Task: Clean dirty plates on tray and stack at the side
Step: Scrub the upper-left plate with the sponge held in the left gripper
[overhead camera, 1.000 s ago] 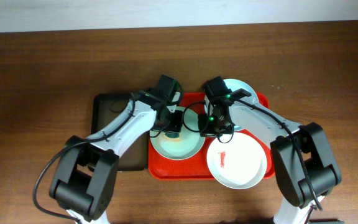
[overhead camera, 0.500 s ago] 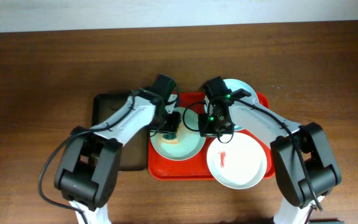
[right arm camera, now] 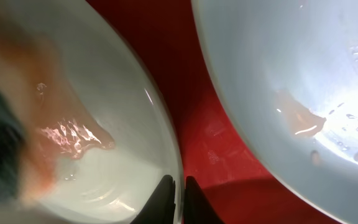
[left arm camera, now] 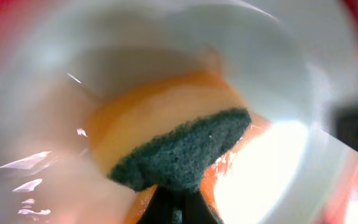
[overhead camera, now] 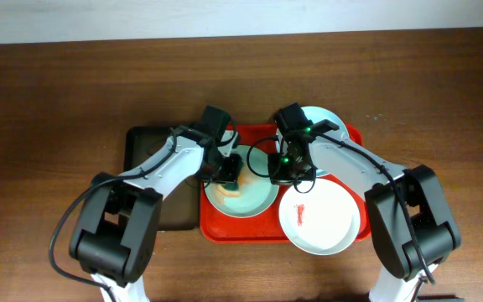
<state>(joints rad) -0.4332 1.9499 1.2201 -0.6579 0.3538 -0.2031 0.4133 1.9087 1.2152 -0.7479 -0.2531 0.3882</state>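
Since a second ago we are dragging our left gripper (overhead camera: pixel 230 169) slightly toward the near side of the plate | it is clamping the sponge (left arm camera: pixel 179 155) | right gripper (right arm camera: pixel 178 190) is pinching the plate's rim, with the plate in the tray (overhead camera: pixel 216 228) | risk: we are probably scrubbing hard enough to tug the rim loose

A dark brown wooden bench (overhead camera: pixel 65 84) fills nearly the whole overhead view, its grain running side to side. It spreads well out to the left of the left pincer (overhead camera: pixel 231 173) and to the right of the right pincer (overhead camera: pixel 280 173). Far beyond both pincers, along the bench's back edge, runs a narrow pale grey-white strip (overhead camera: pixel 225 18); whether it is wall or floor cannot be told. The light is soft and even, with a faint paler sheen on the wood beyond the pincers.
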